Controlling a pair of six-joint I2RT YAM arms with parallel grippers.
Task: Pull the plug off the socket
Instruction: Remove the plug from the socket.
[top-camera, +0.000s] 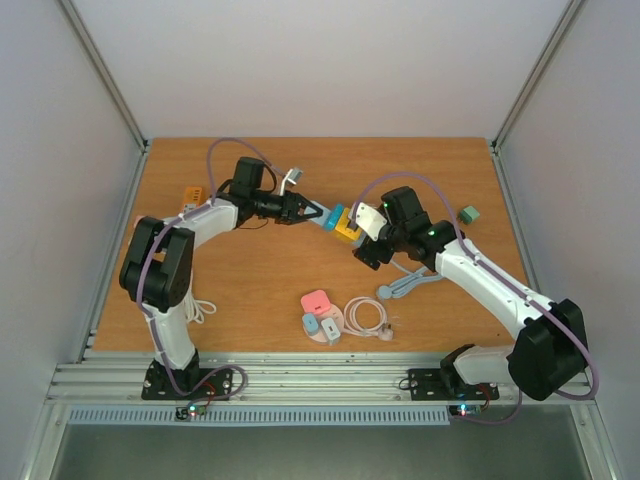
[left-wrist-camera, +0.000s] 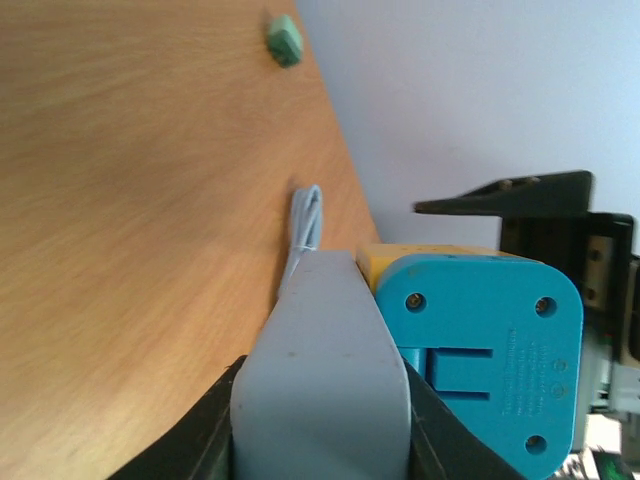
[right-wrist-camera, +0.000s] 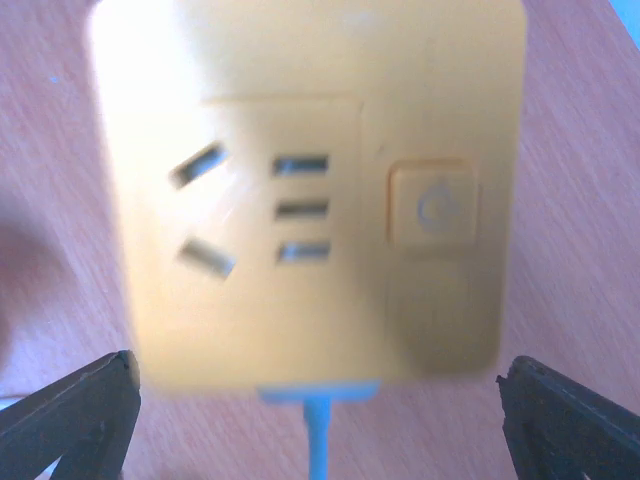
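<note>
The socket (top-camera: 347, 228) is a cube with a yellow face and a blue back, held off the table mid-scene. A grey-blue plug (top-camera: 322, 216) sits against its left side, and my left gripper (top-camera: 303, 211) is shut on that plug. In the left wrist view the plug (left-wrist-camera: 320, 340) fills the space between the black fingers (left-wrist-camera: 205, 435), pressed against the socket's blue back (left-wrist-camera: 490, 330). My right gripper (top-camera: 360, 238) stands open at the socket's right. The right wrist view shows the blurred yellow face (right-wrist-camera: 300, 190), with both fingers (right-wrist-camera: 85, 410) wide apart and clear of it.
A pink socket with small blue plugs (top-camera: 318, 315) and a coiled white cable (top-camera: 365, 318) lie near the front. Beside them is a grey plug with its cord (top-camera: 398, 287). A green block (top-camera: 468, 213) lies right and an orange piece (top-camera: 190, 197) far left.
</note>
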